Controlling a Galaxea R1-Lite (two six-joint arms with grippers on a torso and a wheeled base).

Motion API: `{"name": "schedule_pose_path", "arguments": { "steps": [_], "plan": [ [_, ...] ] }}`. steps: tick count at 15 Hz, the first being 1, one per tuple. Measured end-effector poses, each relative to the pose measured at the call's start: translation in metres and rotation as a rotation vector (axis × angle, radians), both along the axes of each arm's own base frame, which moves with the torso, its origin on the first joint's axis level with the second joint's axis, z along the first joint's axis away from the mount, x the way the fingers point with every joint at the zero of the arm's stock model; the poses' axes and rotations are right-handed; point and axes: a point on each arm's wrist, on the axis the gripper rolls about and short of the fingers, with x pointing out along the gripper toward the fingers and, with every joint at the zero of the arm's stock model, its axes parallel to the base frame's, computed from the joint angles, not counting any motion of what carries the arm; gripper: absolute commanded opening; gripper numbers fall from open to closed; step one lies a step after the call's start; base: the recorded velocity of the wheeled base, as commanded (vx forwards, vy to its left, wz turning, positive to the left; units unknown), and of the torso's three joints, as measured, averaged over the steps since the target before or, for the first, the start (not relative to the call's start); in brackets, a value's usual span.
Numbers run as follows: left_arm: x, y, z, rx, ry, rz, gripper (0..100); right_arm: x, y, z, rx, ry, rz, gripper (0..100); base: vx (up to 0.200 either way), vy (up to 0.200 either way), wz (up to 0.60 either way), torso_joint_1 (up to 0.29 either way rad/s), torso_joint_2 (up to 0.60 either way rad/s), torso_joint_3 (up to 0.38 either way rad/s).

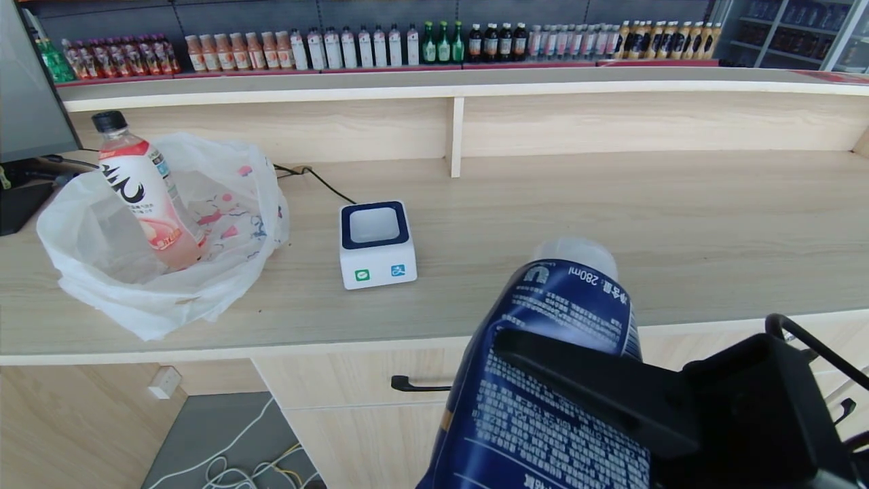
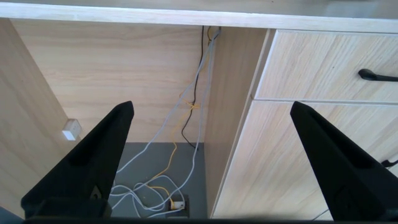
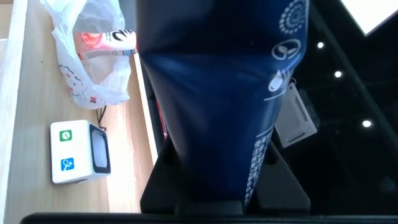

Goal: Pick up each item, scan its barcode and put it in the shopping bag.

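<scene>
Right jaws tight on blue bottle (image 1: 570,299); left jaws wide, empty; scanner (image 1: 377,244), shopping bag (image 1: 85,227) beyond.

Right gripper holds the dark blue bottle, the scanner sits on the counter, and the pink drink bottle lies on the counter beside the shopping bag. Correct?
Not quite. The pink drink bottle stands tilted inside the shopping bag, not beside it, as the head view shows. The rest holds: the right gripper holds the dark blue bottle and the scanner sits on the counter.
</scene>
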Motion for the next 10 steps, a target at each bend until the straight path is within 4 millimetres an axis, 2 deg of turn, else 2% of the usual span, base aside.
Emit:
{"name": "schedule_pose_path", "arguments": {
  "steps": [10],
  "plan": [
    [0.0000,0.0000,0.0000,0.000,0.000,0.000,100,0.0008,0.0023,0.0063,0.000,-0.089,-0.033,0,0.000,0.000,0.00,0.000,0.00,0.000]
  ]
}}
